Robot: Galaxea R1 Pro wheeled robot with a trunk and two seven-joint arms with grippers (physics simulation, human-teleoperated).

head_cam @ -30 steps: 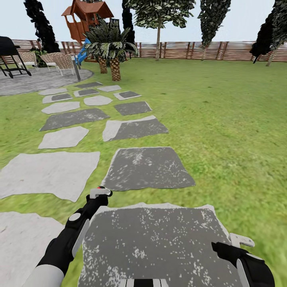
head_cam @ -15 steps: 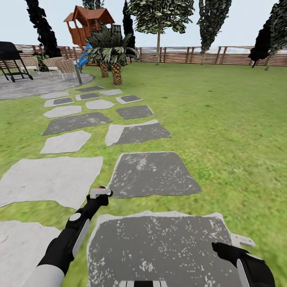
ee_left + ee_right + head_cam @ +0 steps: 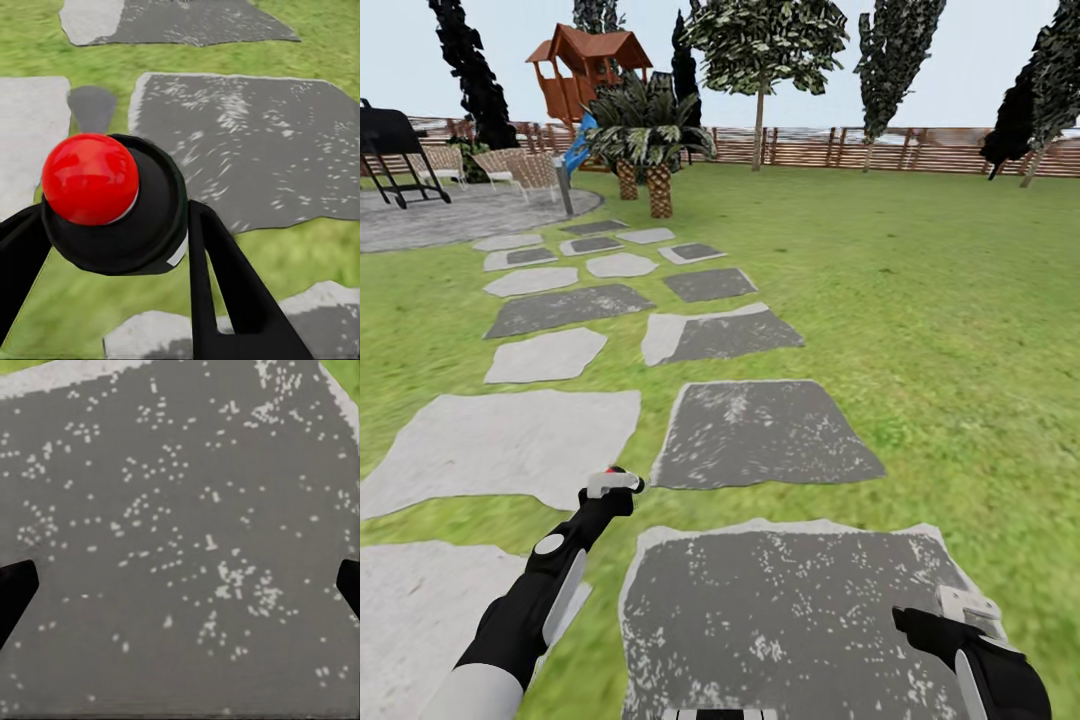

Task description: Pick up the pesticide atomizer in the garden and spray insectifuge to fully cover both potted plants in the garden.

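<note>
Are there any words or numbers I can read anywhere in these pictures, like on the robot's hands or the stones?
None: no words, numbers or signs can be read.
The left gripper holds a black thing with a red ball top, unlabelled.
The right gripper is bare black and white.
The paving slabs carry pale speckles, not writing.
The playhouse and fence show no sign.

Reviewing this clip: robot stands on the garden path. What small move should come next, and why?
Probably shift sideways to the left across the grey stone paving slabs. The left gripper is closed on a black round-bodied object with a red ball top, likely the atomizer. Ahead lie green lawn, a tall palm and the brown slat fence; the plants are yet to be found.
</note>
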